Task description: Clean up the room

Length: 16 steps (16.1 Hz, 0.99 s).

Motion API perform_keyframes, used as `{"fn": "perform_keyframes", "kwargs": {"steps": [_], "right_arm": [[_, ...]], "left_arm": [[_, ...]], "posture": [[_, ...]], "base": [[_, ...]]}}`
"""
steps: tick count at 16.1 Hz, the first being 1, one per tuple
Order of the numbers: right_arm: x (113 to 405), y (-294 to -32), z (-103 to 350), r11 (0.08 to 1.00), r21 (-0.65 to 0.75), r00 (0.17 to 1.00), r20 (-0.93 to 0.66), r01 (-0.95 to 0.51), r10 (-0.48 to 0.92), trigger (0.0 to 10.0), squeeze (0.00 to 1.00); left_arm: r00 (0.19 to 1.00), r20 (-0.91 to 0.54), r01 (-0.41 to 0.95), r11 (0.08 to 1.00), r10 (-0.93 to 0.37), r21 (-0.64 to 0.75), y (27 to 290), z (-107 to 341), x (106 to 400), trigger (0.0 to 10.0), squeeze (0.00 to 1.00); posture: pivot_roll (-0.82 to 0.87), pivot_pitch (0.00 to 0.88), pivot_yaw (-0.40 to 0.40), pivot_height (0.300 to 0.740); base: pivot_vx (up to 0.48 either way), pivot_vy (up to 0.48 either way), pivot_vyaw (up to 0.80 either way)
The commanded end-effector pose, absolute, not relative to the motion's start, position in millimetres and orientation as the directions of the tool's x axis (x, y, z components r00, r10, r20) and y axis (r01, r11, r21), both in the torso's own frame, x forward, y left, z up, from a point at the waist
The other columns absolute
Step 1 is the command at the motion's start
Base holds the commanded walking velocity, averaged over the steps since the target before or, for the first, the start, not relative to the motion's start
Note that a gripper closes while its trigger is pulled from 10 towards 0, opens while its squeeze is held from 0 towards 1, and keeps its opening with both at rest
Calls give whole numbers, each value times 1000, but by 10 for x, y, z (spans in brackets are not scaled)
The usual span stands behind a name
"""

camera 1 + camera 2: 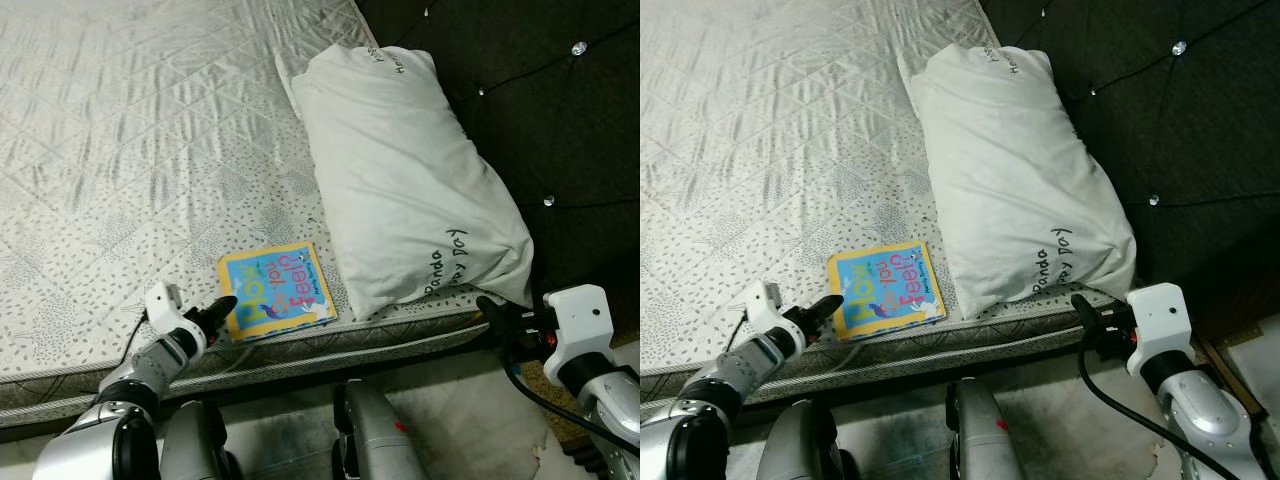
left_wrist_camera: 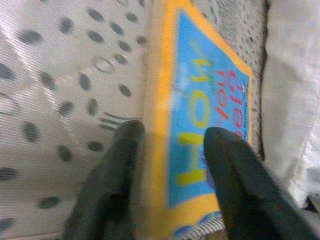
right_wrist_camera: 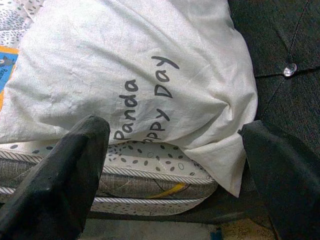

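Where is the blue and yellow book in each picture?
Left eye view: the book lies on the mattress near its front edge, just left of the pillow.
Right eye view: same spot.
Left wrist view: between the left gripper fingers.
Right wrist view: a sliver at the edge.
Shared landmark: the pillow.

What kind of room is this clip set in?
Most likely a bedroom: a bare quilted mattress, a white pillow against a dark tufted headboard, and a children's book by the left gripper.
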State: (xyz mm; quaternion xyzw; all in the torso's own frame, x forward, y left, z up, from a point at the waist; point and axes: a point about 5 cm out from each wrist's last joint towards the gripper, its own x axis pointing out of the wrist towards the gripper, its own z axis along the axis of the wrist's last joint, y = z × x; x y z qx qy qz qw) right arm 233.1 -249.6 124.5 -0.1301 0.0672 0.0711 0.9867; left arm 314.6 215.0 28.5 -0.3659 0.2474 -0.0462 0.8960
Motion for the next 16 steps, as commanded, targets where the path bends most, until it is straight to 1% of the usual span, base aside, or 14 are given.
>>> {"fn": "perform_keyframes", "kwargs": {"steps": [1, 3, 4, 8, 10, 11, 13, 14, 15, 16], "right_arm": [[2302, -2536, 1189, 958, -249, 980, -173, -144, 103, 10000, 0], [2290, -2534, 1171, 957, -250, 979, -174, -144, 101, 10000, 0], [2290, -2531, 1168, 958, -249, 979, -175, -143, 101, 10000, 0], [2298, -2521, 1155, 959, -247, 980, -172, -141, 99, 10000, 0], [2300, -2502, 1134, 959, -245, 980, -173, -143, 102, 10000, 0], [2298, -2495, 1124, 959, -242, 979, -175, -145, 104, 10000, 0], [2300, -2488, 1119, 960, -240, 979, -175, -146, 106, 10000, 0], [2303, -2490, 1116, 960, -238, 979, -174, -145, 105, 10000, 0], [2306, -2495, 1112, 961, -237, 979, -173, -143, 103, 10000, 0], [2311, -2480, 1100, 962, -234, 980, -173, -142, 103, 10000, 0]], "left_arm": [[854, -461, -143, 742, -242, -655, 2192, 197, 3067, 10000, 1000], [843, -502, -185, 775, -190, -604, 2296, 174, 3032, 10000, 1000], [842, -507, -188, 780, -185, -597, 2312, 172, 3026, 10000, 1000], [840, -538, -256, 829, -63, -497, 2462, 172, 3007, 10000, 1000], [840, -542, -282, 832, -27, -478, 2501, 166, 2993, 10000, 1000], [837, -546, -332, 829, 38, -451, 2558, 167, 2983, 10000, 1000], [826, -556, -379, 821, 93, -426, 2606, 165, 2971, 10000, 1000], [818, -566, -377, 835, 97, -401, 2603, 159, 2969, 10000, 859], [817, -570, -369, 835, 82, -408, 2583, 150, 2967, 10000, 855], [806, -585, -378, 843, 95, -383, 2595, 134, 2949, 10000, 898]], "posture": [[-414, 224, -92, 613], [-413, 223, -89, 613], [-413, 223, -88, 613], [-405, 222, -84, 613], [-396, 219, -80, 613], [-394, 219, -80, 613], [-393, 217, -78, 613], [-388, 216, -73, 613], [-388, 216, -73, 613], [-378, 214, -71, 613]], "base": [[0, 0, 0], [0, 0, 0], [0, 0, 0], [0, 0, 0], [0, 0, 0], [0, 0, 0], [0, 0, 0], [0, 0, 0], [0, 0, 0], [0, 0, 0]]}}
